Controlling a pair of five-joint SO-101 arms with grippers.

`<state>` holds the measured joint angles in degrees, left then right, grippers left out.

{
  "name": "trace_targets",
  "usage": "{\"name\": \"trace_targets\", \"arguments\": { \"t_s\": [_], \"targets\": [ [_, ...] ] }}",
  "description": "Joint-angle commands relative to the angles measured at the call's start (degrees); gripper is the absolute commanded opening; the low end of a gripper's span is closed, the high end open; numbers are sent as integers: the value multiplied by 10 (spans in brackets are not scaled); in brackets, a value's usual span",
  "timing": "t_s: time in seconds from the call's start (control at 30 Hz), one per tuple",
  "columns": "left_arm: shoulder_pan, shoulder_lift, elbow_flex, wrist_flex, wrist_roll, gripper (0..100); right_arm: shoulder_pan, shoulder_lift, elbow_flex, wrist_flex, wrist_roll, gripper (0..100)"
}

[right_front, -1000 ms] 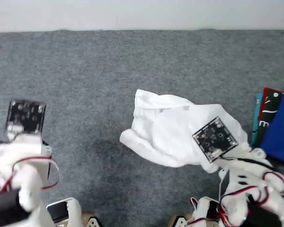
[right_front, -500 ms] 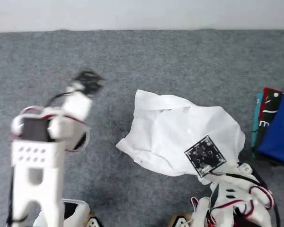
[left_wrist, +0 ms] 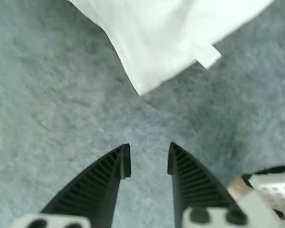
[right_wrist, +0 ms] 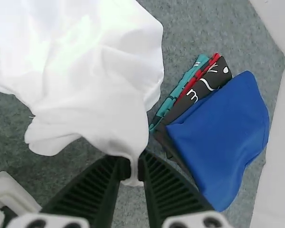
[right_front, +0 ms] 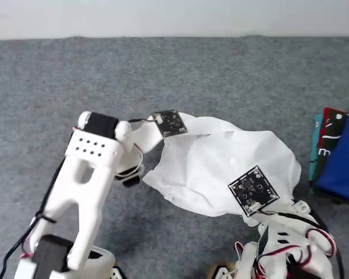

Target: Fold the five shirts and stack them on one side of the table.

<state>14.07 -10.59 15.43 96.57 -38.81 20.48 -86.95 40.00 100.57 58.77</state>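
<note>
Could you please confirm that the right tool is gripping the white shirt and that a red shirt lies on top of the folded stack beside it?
Not quite: the top shirt of the folded stack is blue, not red, as the right wrist view shows. The right tool is indeed gripping the white shirt.

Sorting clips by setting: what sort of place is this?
Probably a robotics test bench rather than a home: a table covered in grey felt-like fabric, two small white robot arms, and a white shirt lying near a stack of folded shirts.
</note>
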Motion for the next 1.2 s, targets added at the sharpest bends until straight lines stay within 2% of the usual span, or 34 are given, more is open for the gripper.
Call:
{"name": "trace_targets", "arguments": {
  "t_s": [0.0, 0.27, 1.07, 1.17],
  "targets": [
    [19, 30, -39, -20, -9, 142, 7, -2, -5, 21, -6, 9],
    [49, 97, -40, -66, -10, 142, 7, -3, -8, 21, -6, 9],
    [92, 222, -39, -116, 12, 136, 8, -3, -8, 21, -4, 9],
    [95, 236, -39, -116, 11, 88, 8, -3, -8, 21, -4, 9]
  ]
}}
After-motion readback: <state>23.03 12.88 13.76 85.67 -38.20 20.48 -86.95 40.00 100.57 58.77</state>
